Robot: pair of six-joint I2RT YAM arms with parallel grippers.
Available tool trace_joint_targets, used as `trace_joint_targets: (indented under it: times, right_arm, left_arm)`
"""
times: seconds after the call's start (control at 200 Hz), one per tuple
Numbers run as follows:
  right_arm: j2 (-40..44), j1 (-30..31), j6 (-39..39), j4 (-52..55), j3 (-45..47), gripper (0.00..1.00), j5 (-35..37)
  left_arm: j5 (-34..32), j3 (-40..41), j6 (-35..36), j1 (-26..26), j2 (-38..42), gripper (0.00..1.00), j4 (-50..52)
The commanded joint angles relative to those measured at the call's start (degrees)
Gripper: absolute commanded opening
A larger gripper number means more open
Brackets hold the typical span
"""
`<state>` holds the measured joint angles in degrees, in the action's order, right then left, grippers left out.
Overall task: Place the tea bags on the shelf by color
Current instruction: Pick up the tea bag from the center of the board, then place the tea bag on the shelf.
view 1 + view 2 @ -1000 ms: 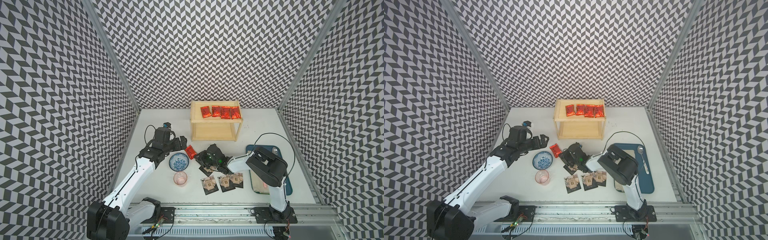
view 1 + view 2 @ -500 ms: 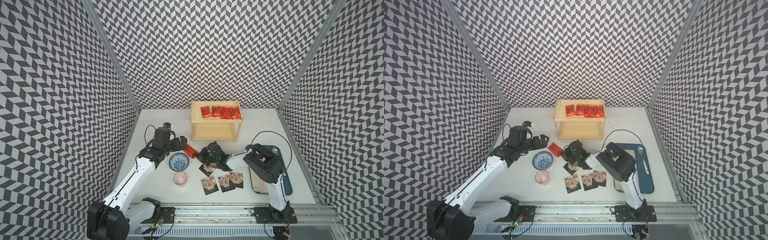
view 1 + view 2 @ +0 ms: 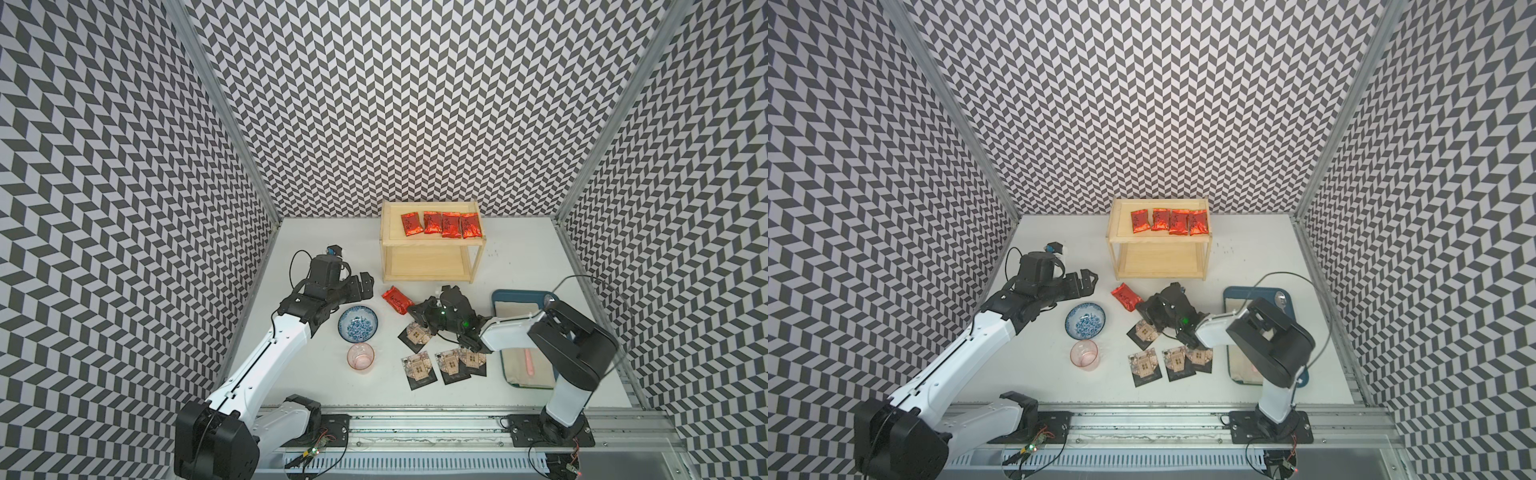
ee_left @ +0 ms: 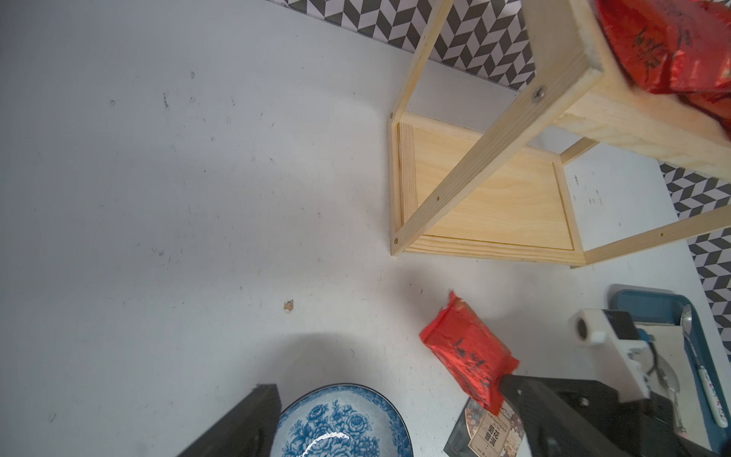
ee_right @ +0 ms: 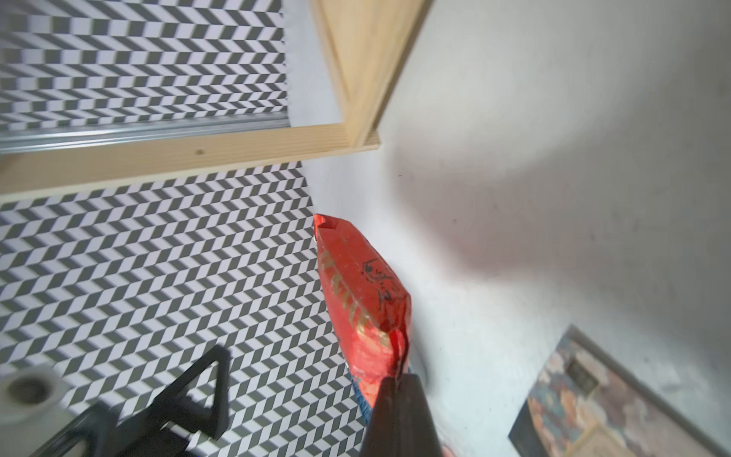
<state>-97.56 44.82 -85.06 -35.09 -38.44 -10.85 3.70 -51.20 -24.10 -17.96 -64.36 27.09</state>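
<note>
Here, right tool (image 5: 396, 382) pinched together on red tea bag (image 5: 358, 292) end, left tool (image 3: 360, 286) spread wide, empty

place: robot lab cell | signs: chevron-papered walls (image 3: 415, 104), aluminium frame posts (image 3: 222, 108), arms (image 3: 266, 361) bolted to base rail (image 3: 415, 424)

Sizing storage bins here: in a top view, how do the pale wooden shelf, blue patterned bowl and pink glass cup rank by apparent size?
1. Pale wooden two-tier shelf.
2. Blue patterned bowl.
3. Pink glass cup, clearly narrower than the bowl.
</note>
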Motion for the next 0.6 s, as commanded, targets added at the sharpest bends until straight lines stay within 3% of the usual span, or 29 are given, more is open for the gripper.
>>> trace_joint_targets:
  times: [0.0,0.14,0.295,0.401,0.596]
  right_arm:
    - [8.4,-0.1,0.5,-0.4,3.4,0.00,3.8]
    - [19.4,1.8,0.6,6.0,5.3,0.00,9.0]
    - [26.8,4.9,1.9,14.5,1.0,0.00,17.7]
    - [25.5,5.2,0.4,19.1,-5.1,0.00,19.0]
    - [15.5,5.2,1.0,23.0,-19.5,0.00,21.3]
  left_arm:
    - [-1.1,0.1,-0.2,0.5,1.4,0.99,-0.4]
    - [-1.5,0.0,-0.3,0.5,1.7,0.99,-0.1]
    - [-2.1,0.4,-0.7,0.6,3.2,0.99,-0.3]
    - [-2.0,0.7,-0.6,0.6,3.9,0.99,-0.5]
    - [-2.2,0.5,-0.6,0.6,4.1,0.99,-0.1]
